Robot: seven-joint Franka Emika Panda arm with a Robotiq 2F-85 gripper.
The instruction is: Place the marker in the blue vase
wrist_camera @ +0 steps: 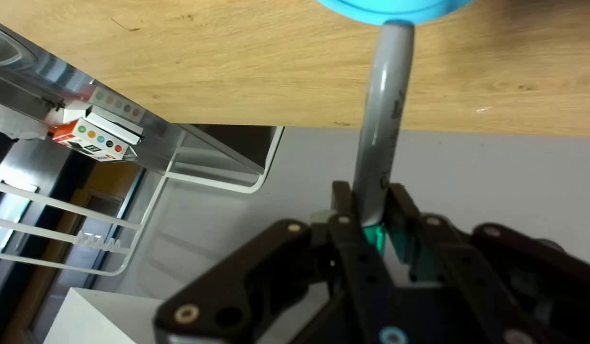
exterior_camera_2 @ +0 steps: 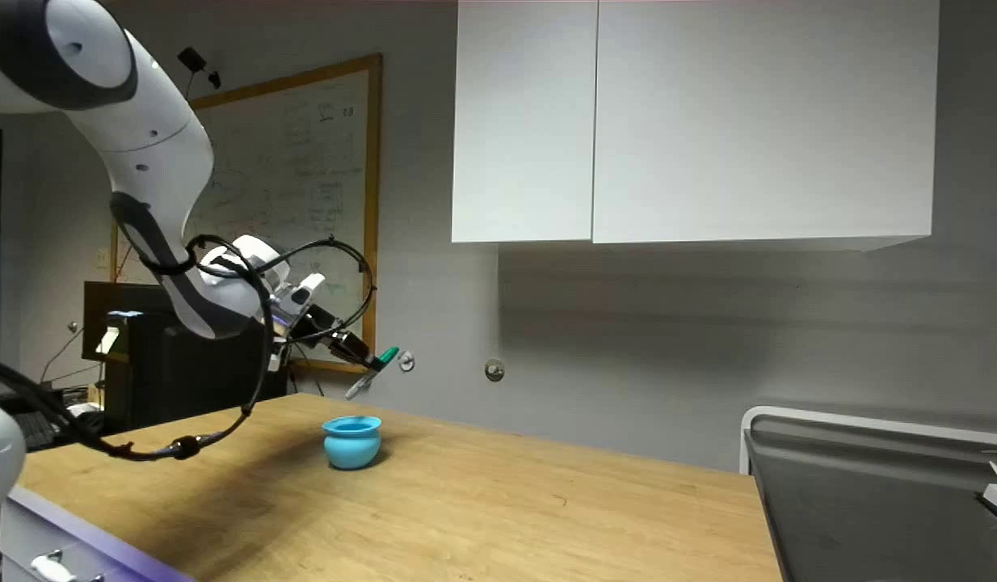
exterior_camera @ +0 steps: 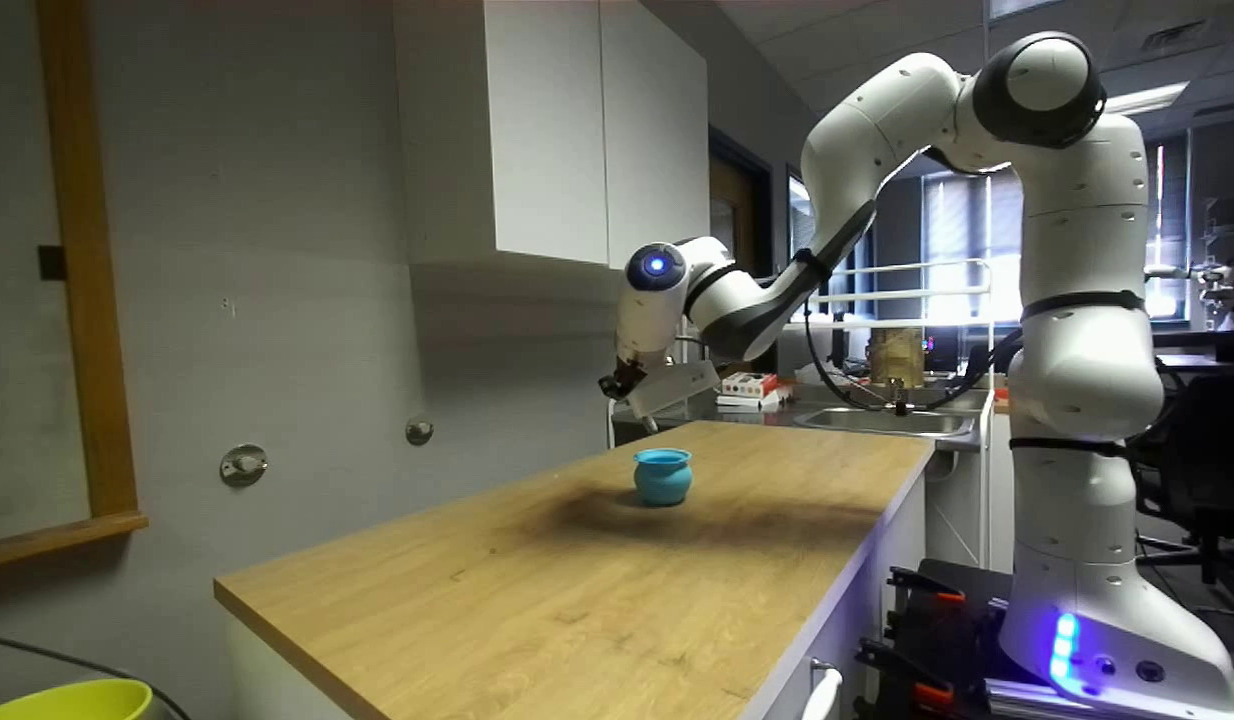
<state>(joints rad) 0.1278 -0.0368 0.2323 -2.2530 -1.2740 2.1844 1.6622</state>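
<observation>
Gripper [wrist_camera: 370, 196] closed round the marker [wrist_camera: 387, 105], its grip near the green end; marker tilted, grey end lower. Blue vase [exterior_camera_2: 351, 447] upright on the bench [exterior_camera: 537, 610], wood surface showing all round it, every visible bench edge apart from it. Marker above the vase; gap between grey tip and rim in both exterior views (the wrist view laps one over the other). Bench's long edge runs along the wall [exterior_camera_2: 628, 347]; cabinet [exterior_camera_2: 757, 121] hangs higher up, gripper off to its side in an exterior view.
</observation>
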